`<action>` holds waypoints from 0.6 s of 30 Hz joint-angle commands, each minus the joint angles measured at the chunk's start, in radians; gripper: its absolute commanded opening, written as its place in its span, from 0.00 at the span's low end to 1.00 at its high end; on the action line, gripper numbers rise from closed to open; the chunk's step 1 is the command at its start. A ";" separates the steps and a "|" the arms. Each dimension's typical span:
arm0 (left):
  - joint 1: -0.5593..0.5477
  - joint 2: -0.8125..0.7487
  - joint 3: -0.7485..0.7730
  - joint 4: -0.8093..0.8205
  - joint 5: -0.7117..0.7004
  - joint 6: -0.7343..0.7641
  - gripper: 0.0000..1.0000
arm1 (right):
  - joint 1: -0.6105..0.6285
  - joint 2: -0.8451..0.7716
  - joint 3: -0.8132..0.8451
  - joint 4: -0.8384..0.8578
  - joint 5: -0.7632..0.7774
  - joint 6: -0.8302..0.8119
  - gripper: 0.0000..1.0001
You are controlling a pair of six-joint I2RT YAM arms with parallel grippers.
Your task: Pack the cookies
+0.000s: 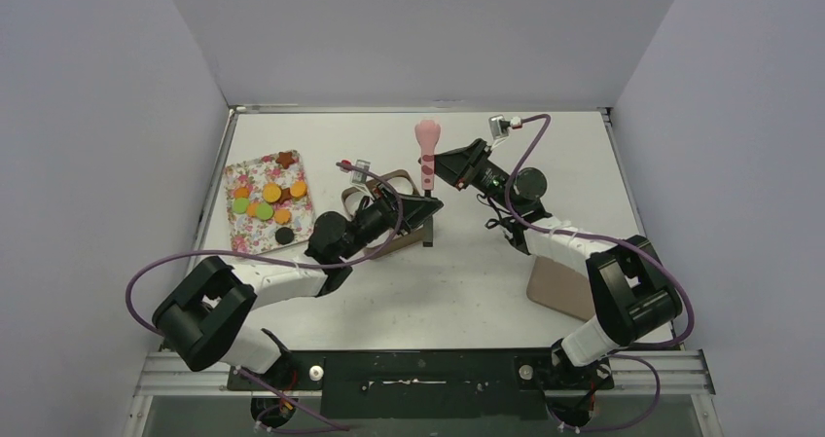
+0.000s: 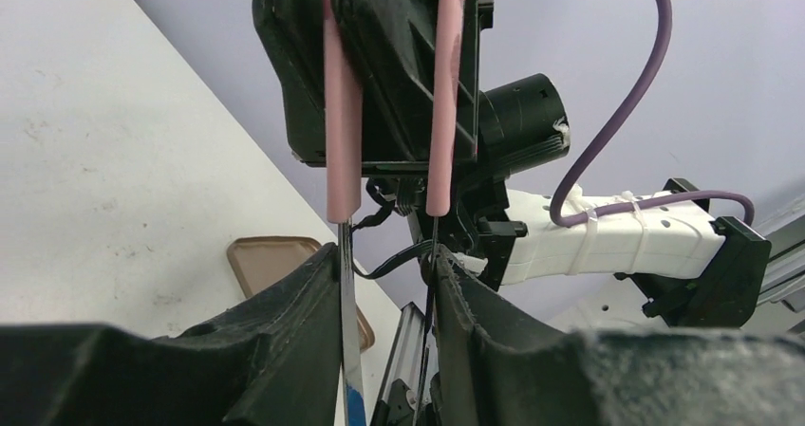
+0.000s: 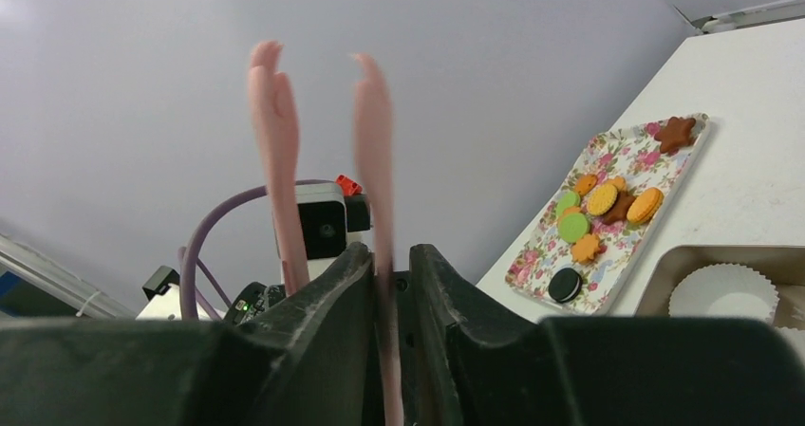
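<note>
At the far left, the cookies lie loose on a flower-patterned tray near the table's left edge. They are orange rounds, two green ones, a dark sandwich round at the near end and a brown flower shape at the far corner, and neither gripper touches any of them. To the right of the tray, the left gripper reaches toward the middle of the table, with a brown box of white paper cups just behind it. In the left wrist view its fingers stand a little apart, with both thin metal arms of the tongs between them. Each arm lies against the inner face of one finger, so the gripper clasps the tongs by the lower, metal part. The tongs' pink sleeves rise from there to the right gripper, which comes in from the right at the pink part. In the right wrist view its fingers are drawn close, leaving a narrow gap, and one pink arm is pinched in that gap. The other pink arm runs down along the outer side of one finger. Further right, beside the right arm, a brown lid lies flat on the table.
</note>
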 commanded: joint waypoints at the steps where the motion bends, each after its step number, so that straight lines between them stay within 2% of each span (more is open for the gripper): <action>1: -0.002 -0.075 -0.011 -0.013 -0.041 0.076 0.31 | 0.003 -0.012 0.010 0.061 0.000 -0.024 0.27; 4: 0.005 -0.107 -0.022 -0.062 -0.062 0.099 0.29 | -0.002 -0.028 0.003 0.034 0.006 -0.046 0.39; 9: 0.023 -0.159 -0.035 -0.144 -0.097 0.124 0.29 | -0.018 -0.061 -0.021 -0.016 0.021 -0.087 0.51; 14: 0.052 -0.214 -0.036 -0.266 -0.126 0.152 0.29 | -0.045 -0.102 -0.064 -0.068 0.037 -0.127 0.57; 18: 0.083 -0.271 -0.014 -0.453 -0.165 0.201 0.30 | -0.063 -0.155 -0.086 -0.177 0.055 -0.205 0.59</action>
